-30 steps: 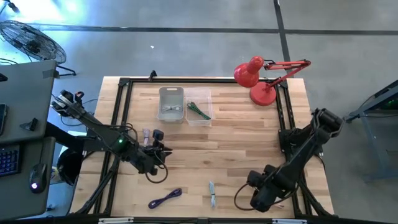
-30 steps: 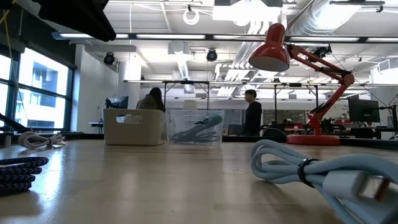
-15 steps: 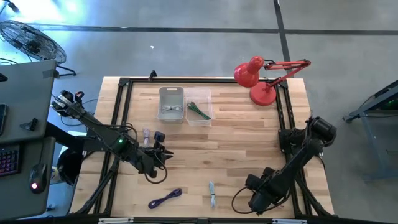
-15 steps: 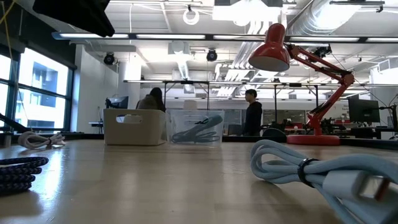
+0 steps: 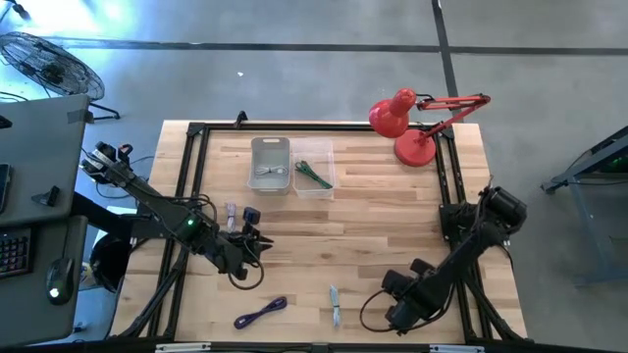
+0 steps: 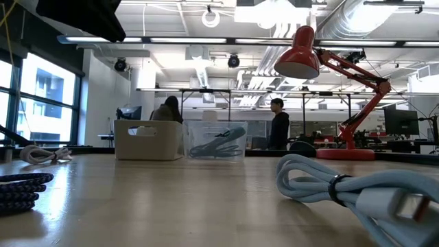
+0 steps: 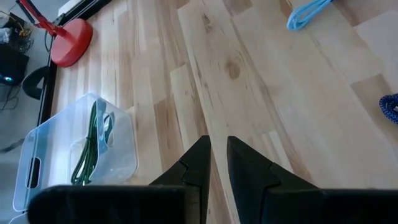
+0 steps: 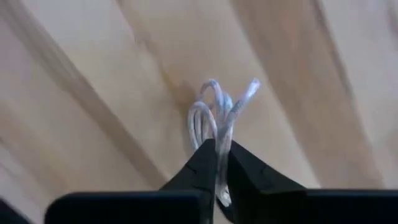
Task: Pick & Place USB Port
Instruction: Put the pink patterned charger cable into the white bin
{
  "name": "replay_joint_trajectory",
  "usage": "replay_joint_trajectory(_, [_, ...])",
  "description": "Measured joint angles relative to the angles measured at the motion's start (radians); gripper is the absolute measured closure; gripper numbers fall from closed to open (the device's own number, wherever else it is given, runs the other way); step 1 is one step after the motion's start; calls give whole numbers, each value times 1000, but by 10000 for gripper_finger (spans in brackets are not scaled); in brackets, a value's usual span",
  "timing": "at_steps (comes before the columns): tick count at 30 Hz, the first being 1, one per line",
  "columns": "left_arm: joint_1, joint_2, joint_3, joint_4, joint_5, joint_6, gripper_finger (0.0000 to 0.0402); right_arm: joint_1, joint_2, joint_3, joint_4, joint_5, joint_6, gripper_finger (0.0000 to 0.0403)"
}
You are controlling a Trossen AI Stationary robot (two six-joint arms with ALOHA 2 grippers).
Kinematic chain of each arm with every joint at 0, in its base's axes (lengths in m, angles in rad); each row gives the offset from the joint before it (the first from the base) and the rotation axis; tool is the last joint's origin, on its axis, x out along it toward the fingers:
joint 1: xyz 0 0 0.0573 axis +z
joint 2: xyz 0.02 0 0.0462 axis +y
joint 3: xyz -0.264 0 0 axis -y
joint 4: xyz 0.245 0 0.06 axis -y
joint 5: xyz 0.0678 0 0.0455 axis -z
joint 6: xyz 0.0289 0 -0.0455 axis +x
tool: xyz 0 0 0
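Observation:
A light blue coiled USB cable (image 5: 335, 306) lies flat on the wood near the table's near edge; it fills the low view's right foreground (image 6: 343, 186). My right gripper (image 5: 383, 316) is to its right, apart from it. In the right wrist view the fingers (image 8: 217, 149) are shut, and another, whitish cable is between them, its loops (image 8: 217, 109) just beyond their tips. My left gripper (image 5: 261, 240) waits slightly open over the table's left half, with nothing between its fingers (image 7: 214, 146).
A purple coiled cable (image 5: 261, 312) lies at the near left and a pale one (image 5: 231, 213) beside my left arm. A grey bin (image 5: 270, 162) and a clear bin (image 5: 314, 169) holding a green cable stand at the far middle. A red desk lamp (image 5: 412, 123) is at the far right.
My right arm has moved down toward the table top, bringing its gripper nearer the light blue cable. The cable has stayed where it was.

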Motion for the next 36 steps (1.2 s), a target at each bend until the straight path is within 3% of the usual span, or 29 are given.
replay_joint_trajectory(10, [0,0,0,-82,-9,-12,350,-51,0,0,51,141,-86,395])
replay_joint_trajectory(19, [0,-2,0,-115,-28,54,351,-194,-1,60,158,271,-352,399])
replay_joint_trajectory(26, [0,-2,0,-255,-127,18,351,-277,-2,283,76,420,-688,399])
replay_joint_trajectory(31, [0,-10,0,-268,-82,-20,351,-347,-2,456,32,587,-975,399])
replay_joint_trajectory(36, [0,-18,0,-303,-24,-82,350,-453,-2,588,31,639,-1240,399])
